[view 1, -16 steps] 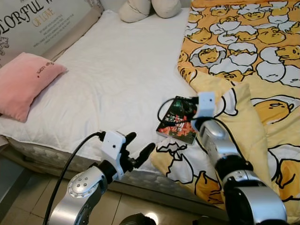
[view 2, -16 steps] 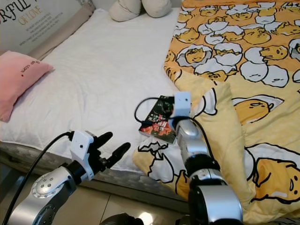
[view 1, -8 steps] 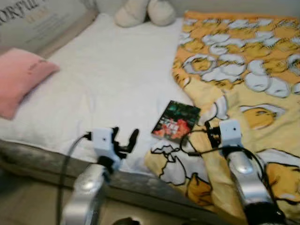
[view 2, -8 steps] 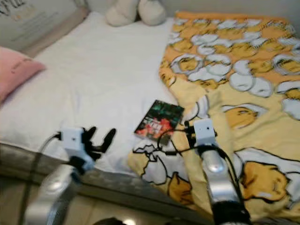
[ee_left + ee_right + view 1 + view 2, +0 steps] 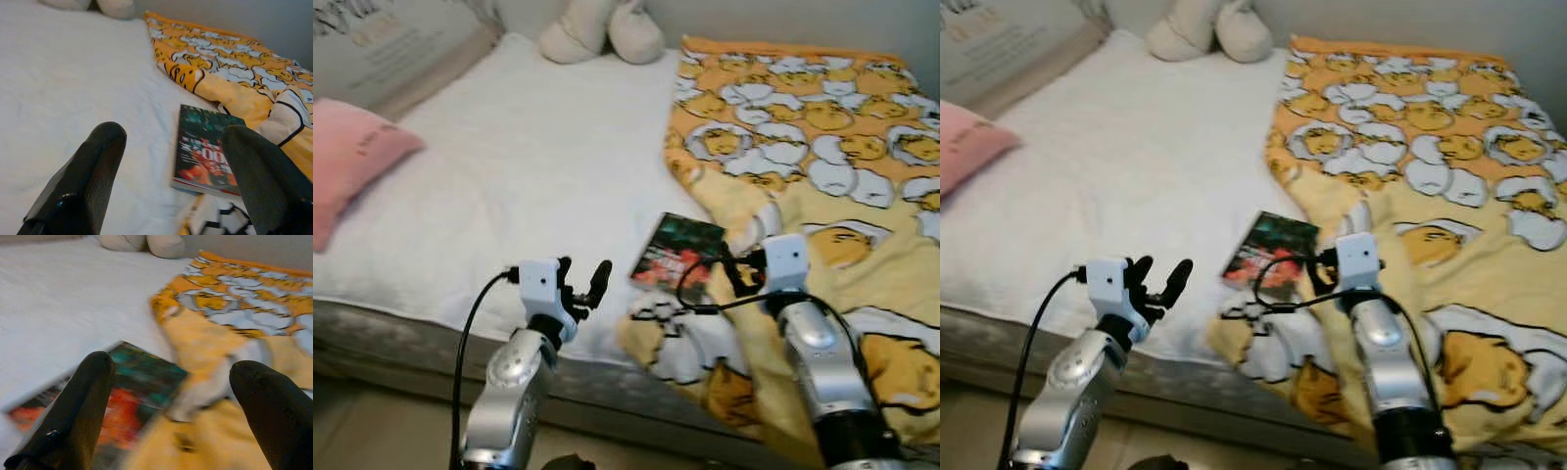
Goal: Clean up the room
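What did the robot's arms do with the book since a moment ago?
The right gripper was over the book a second ago; it has since pulled back toward the robot and now sits open beside the book, over the yellow blanket. The left gripper turned a little, still pointing sideways, and is open too. The book is lying on the white bed as before; nothing was picked up.
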Motion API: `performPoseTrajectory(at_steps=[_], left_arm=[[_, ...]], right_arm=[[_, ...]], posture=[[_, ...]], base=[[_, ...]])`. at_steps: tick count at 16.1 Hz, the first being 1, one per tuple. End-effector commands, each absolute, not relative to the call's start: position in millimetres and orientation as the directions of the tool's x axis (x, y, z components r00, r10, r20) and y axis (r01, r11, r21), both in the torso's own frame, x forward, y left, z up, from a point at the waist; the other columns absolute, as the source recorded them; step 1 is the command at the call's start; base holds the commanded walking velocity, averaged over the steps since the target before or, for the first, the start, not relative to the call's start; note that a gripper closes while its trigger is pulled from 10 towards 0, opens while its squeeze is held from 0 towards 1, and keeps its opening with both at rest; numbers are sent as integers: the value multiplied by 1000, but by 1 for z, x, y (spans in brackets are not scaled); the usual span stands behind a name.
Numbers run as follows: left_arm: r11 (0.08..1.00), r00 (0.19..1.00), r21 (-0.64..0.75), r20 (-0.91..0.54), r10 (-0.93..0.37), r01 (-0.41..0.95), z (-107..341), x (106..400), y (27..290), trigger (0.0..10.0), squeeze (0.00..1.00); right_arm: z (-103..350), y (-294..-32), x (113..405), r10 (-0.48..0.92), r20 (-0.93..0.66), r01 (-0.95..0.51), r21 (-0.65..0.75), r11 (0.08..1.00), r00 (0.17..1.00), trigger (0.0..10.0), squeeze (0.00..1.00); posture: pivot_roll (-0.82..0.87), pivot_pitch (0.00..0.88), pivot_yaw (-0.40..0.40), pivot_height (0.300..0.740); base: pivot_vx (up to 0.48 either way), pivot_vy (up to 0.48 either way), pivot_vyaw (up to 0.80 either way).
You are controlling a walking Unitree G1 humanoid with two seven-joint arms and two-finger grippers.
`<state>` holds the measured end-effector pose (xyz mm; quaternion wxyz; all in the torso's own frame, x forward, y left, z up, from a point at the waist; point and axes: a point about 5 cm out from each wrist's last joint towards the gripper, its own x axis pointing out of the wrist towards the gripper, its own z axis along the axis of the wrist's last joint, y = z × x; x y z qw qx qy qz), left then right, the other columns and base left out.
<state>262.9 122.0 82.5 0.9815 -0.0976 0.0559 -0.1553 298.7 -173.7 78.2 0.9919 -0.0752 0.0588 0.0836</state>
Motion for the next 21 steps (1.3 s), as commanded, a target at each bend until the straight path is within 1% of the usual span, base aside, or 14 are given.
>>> performPoseTrajectory(at_steps=[1,3,5,7,10,13,16,18,21], left_arm=[[935,946,-189,-70,-317,300,84,266,127,10000,0],[927,935,-168,-59,-350,336,87,269,124,10000,0],[930,934,-135,-62,-352,342,87,270,124,10000,0],[931,932,-113,-74,-356,347,85,272,125,10000,0],[935,936,-121,-78,-344,334,83,272,128,10000,0],[944,943,-113,-88,-320,310,80,273,135,10000,0],[956,957,-113,-70,-281,273,83,275,142,10000,0],[964,968,-125,-62,-242,233,83,277,144,10000,0],[966,971,-120,-40,-236,230,88,279,139,10000,0]], right_arm=[[80,-167,300,181,-125,-197,-130,972,976,10000,0],[77,-166,299,172,-132,-188,-117,975,976,10000,0],[75,-168,298,164,-137,-181,-119,976,977,10000,0],[75,-173,298,139,-127,-155,-128,980,982,10000,0],[74,-176,298,100,-115,-114,-122,986,988,10000,0],[66,-179,294,68,-128,-75,-55,996,989,10000,0],[66,-174,294,76,-115,-84,-67,994,991,10000,0],[69,-171,297,80,-94,-90,-105,990,992,10000,0],[70,-170,299,71,-91,-80,-107,991,993,10000,0]], posture=[[-150,0,53,731],[-153,0,69,715],[-153,0,74,698],[-155,0,83,682],[-154,0,91,661],[-148,0,93,637],[-145,0,88,617],[-147,0,91,613],[-147,0,94,613]], base=[[0,480,-513],[0,480,-469],[0,452,-459],[0,0,-463],[0,0,-467],[0,0,-465],[0,0,-463],[0,0,-231],[0,0,0]])
